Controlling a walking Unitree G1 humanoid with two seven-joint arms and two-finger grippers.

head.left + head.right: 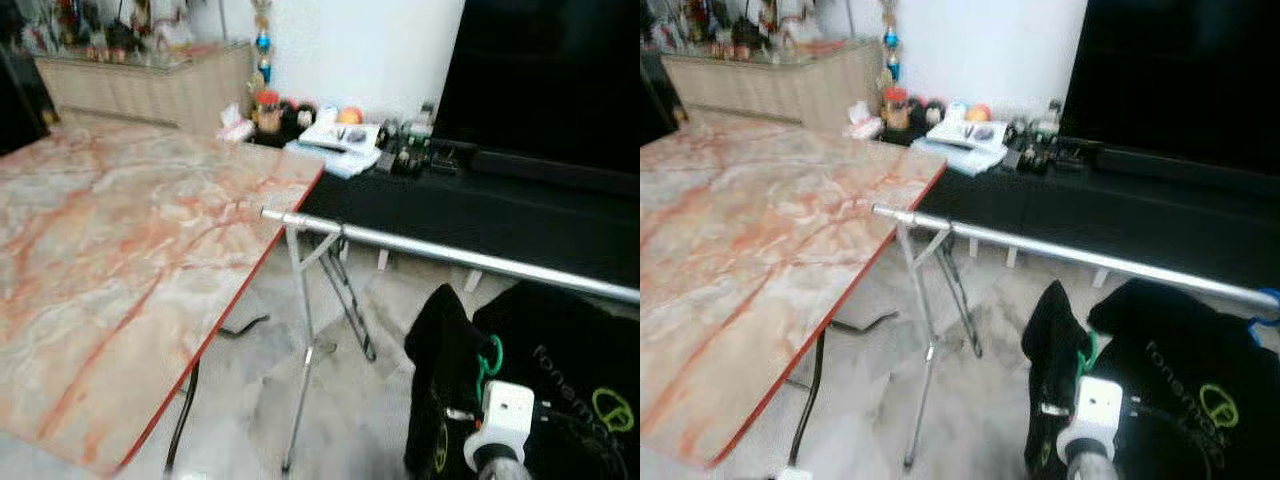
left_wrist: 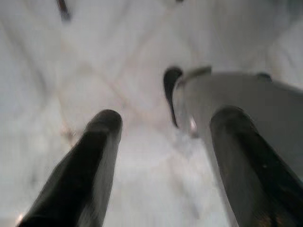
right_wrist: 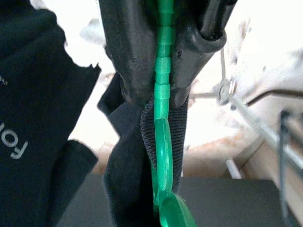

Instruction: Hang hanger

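One rail [image 1: 450,255] (silver) beside marble table [image 1: 130,250].

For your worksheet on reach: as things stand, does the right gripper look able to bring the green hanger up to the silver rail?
Probably yes. The right gripper is shut on the green hanger, below the silver rail, with nothing between them.

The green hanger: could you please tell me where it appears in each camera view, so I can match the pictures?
Left eye view: green hanger, lower right, its hook against the black garment, below the silver rail.
Right eye view: lower right, above the white wrist housing.
Left wrist view: not in it.
Right wrist view: centre, clamped between the right gripper fingers.
Shared landmark: the black garment.
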